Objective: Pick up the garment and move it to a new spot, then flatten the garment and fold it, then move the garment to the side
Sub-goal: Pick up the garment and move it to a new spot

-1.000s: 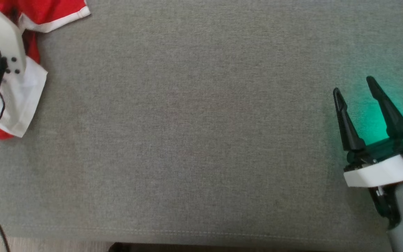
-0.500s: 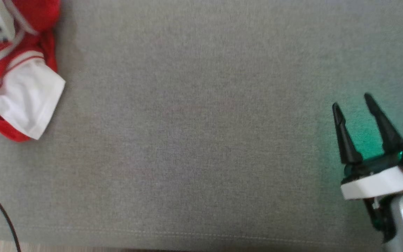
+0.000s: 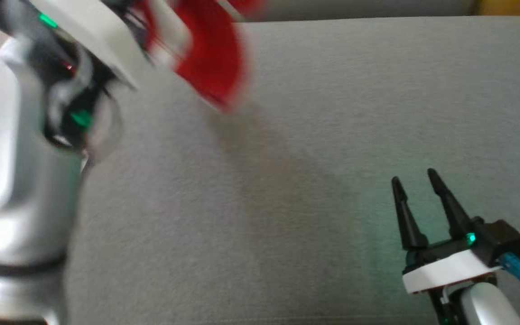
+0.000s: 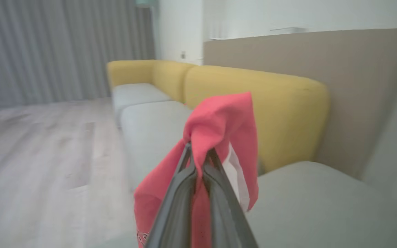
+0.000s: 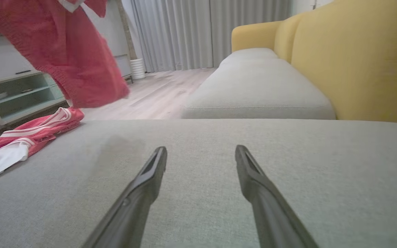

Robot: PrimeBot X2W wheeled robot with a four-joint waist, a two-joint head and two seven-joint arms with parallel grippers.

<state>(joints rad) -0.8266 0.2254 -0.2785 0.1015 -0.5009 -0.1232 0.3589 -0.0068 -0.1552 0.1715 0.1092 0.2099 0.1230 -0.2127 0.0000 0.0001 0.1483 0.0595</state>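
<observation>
Above grey woven cushion (image 3: 314,158), limp red garment (image 4: 226,117) bunched in left tool (image 4: 199,151)

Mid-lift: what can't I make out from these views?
Head view: garment smeared by motion, shape unreadable.
Left wrist view: garment's lower end cut by bottom edge, behind left gripper.
Right wrist view: whether red-and-white cloth on cushion joins the hanging garment; top edge cuts it.

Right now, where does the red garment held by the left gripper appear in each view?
Head view: red garment blurred at the top, left of centre.
Left wrist view: centre, pinched in the left gripper.
Right wrist view: upper left, hanging.
Shared landmark: the grey seat cushion below it.
</observation>
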